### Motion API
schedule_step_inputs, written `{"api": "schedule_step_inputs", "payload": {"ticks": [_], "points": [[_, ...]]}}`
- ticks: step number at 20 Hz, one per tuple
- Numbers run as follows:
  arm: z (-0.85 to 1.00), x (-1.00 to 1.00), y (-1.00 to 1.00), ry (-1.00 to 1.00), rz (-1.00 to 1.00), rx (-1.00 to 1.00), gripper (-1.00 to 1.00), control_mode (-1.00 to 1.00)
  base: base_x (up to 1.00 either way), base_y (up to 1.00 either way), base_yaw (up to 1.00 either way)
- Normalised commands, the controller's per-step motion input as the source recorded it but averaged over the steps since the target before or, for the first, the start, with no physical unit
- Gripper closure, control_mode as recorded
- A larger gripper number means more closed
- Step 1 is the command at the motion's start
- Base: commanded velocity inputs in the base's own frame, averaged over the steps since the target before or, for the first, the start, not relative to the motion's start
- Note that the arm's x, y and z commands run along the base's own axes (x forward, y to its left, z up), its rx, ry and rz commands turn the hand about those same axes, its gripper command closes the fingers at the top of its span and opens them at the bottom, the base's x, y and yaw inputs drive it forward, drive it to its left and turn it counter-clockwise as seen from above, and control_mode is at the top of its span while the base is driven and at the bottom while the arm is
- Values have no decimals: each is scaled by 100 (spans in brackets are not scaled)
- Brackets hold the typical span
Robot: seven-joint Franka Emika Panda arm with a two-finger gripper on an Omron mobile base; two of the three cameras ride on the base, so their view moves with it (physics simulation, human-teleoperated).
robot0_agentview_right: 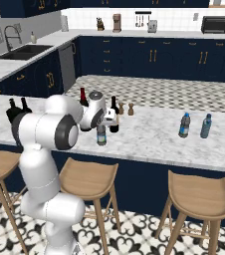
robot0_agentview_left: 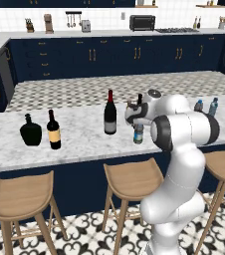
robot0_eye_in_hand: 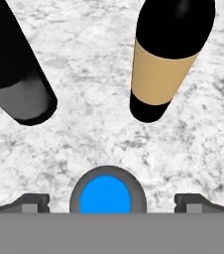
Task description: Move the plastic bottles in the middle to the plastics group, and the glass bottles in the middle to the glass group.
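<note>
My gripper [robot0_agentview_left: 136, 122] hangs open, pointing down just above the small plastic bottle [robot0_agentview_left: 138, 135] on the marble island. In the hand view that bottle's round blue top [robot0_eye_in_hand: 105, 198] sits between my two fingertips [robot0_eye_in_hand: 33, 203], untouched. Beyond it stand the tall glass bottle with a grey label [robot0_eye_in_hand: 22, 79] and the shorter one with a yellow label [robot0_eye_in_hand: 164, 69]. The tall red-capped bottle [robot0_agentview_left: 110, 114] stands left of my hand. The glass group, a black flask [robot0_agentview_left: 30, 131] and a tan-label bottle [robot0_agentview_left: 54, 131], is far left. The plastics group [robot0_agentview_right: 184, 125] [robot0_agentview_right: 206, 126] is far right.
Two small shakers [robot0_agentview_right: 126, 108] stand behind the middle bottles. Wooden stools [robot0_agentview_left: 132, 179] line the island's near side under its front edge [robot0_agentview_left: 59, 164]. Bare marble lies between the middle bottles and each group.
</note>
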Motion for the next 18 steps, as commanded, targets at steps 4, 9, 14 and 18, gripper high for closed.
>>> {"api": "schedule_step_inputs", "payload": {"ticks": [4,9,14,18], "points": [[0,6,0,0,2,1,-100,-100,0,0,0],[0,0,0,0,0,0,100,-100,0,0,0],[0,0,0,0,0,-1,100,-100,0,0,0],[10,-4,-8,0,0,0,100,-100,0,0,0]]}}
